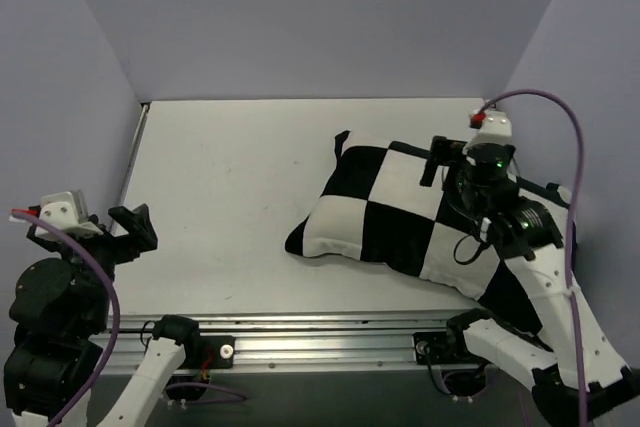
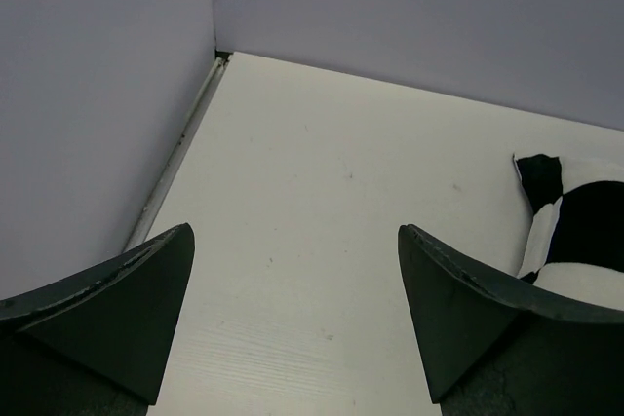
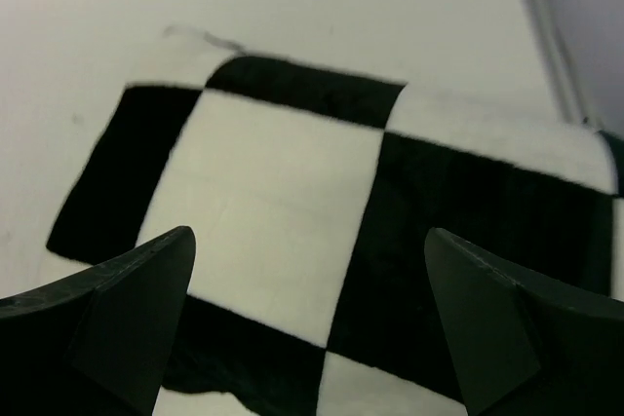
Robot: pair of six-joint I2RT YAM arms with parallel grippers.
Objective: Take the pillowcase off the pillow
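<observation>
Item 1: pillowcase (image 1: 400, 217), black-and-white checks, lay plump on the right half of the table (image 1: 220, 187), its near-right corner under my right arm. The pillow was hidden from me.

Item 2: right gripper (image 1: 438, 159), jaws spread wide, sat over the cover's far part; I could not tell whether it touched.

Item 3: left gripper (image 1: 135, 225), jaws apart and holding nothing, sat at the near-left edge, well apart from the cover.

I work in a robotics lab cell: plain lavender walls (image 1: 300, 17) box in a white table (image 1: 230, 207) on three sides. An aluminium rail (image 1: 320, 347) along the near edge carries my arm mounts (image 1: 178, 332), and a purple cable (image 1: 541, 94) loops above.
</observation>
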